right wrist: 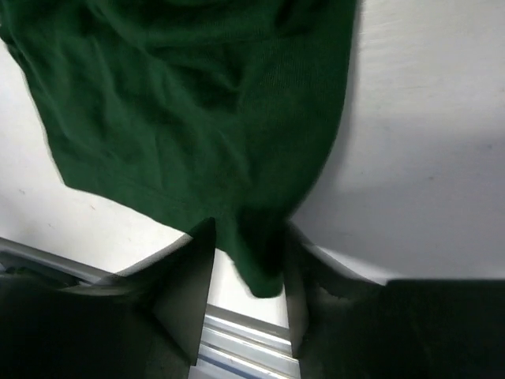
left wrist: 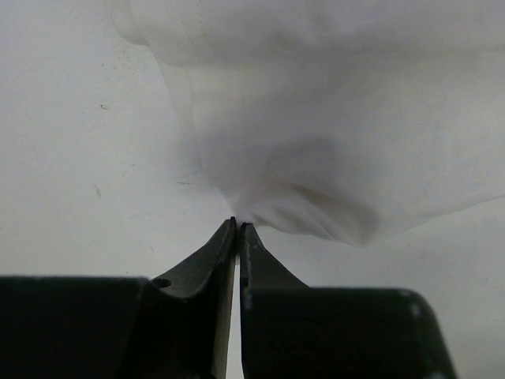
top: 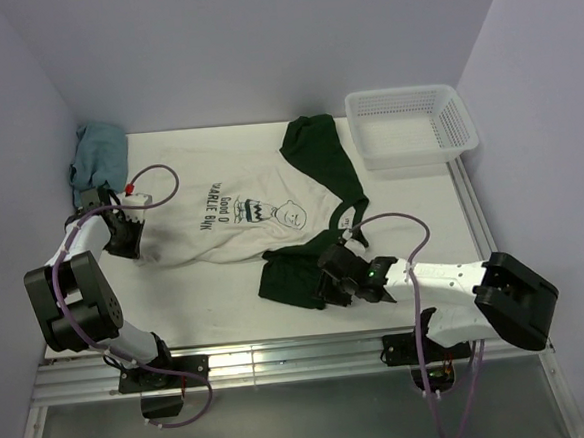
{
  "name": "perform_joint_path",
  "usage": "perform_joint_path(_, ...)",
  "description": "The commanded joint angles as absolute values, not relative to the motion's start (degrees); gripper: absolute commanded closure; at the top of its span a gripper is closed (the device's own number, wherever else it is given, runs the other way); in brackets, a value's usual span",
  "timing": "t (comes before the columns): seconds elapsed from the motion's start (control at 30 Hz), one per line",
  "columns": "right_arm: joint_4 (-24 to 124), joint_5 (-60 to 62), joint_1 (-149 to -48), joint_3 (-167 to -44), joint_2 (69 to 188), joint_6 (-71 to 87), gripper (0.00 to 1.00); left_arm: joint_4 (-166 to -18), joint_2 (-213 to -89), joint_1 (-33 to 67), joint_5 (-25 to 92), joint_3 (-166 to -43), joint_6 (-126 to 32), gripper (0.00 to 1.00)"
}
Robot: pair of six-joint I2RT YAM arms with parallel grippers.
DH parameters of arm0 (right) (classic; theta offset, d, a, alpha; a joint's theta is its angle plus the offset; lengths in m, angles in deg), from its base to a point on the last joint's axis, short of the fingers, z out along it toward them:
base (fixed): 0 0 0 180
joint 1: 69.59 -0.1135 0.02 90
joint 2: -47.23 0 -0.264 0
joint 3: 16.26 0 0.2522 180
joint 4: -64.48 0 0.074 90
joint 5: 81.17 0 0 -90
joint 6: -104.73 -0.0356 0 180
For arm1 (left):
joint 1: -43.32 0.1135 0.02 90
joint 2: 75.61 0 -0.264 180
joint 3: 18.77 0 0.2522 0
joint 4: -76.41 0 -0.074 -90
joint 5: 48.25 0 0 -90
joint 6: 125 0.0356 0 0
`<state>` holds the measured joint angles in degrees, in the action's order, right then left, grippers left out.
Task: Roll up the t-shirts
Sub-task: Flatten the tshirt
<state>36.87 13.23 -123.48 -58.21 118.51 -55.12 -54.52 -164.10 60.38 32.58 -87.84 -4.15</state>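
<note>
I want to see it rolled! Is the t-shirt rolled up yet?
Not yet. The t-shirt lies mostly spread flat on the table, print showing; only its near green sleeve is bunched.

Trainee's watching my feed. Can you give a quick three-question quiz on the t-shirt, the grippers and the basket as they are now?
1. Which part of the t-shirt does the right gripper straddle?
2. True or false: the left gripper is shut on the t-shirt's white part.
3. Fill in: the basket stands at the table's far ____ corner.
Key: 1. the near green sleeve; 2. true; 3. right.
</note>
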Motion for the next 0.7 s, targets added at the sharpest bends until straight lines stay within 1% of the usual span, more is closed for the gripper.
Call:
perform_joint_path(0.0,37.8,14.53,-124.96,-58.32,119.74,-58.13,0.77,-53.8,-163.59,60.72,32.69,-89.66,-3.54,0.89)
perform_joint_path(0.03,37.36,15.06,-125.14,-58.32,118.96,-58.31,0.86,-53.8,-163.59,60.72,32.87,-89.66,-3.62,0.9)
perform_joint_path(0.1,34.04,16.47,-125.31,-58.67,114.76,-58.83,1.0,-53.62,-163.24,60.72,32.87,-89.57,-3.54,0.9)
perform_joint_path(0.2,27.8,19.81,-125.4,-59.99,106.49,-59.01,1.0,-53.36,-162.45,60.63,33.4,-89.39,-3.36,0.94)
perform_joint_path(0.27,24.11,22.44,-125.31,-61.4,102.18,-59.27,1.0,-53.18,-161.83,60.72,33.75,-89.22,-3.01,0.99)
perform_joint_path(0.37,15.42,25.43,-125.31,-63.42,92.79,-60.06,1.0,-52.66,-160.08,60.72,33.75,-88.69,-2.4,1.0)
perform_joint_path(0.67,5.29,27.72,-125.66,-65.7,77.84,-62.26,1.0,-51.86,-154.89,60.63,35.59,-85.09,-0.55,1.0)
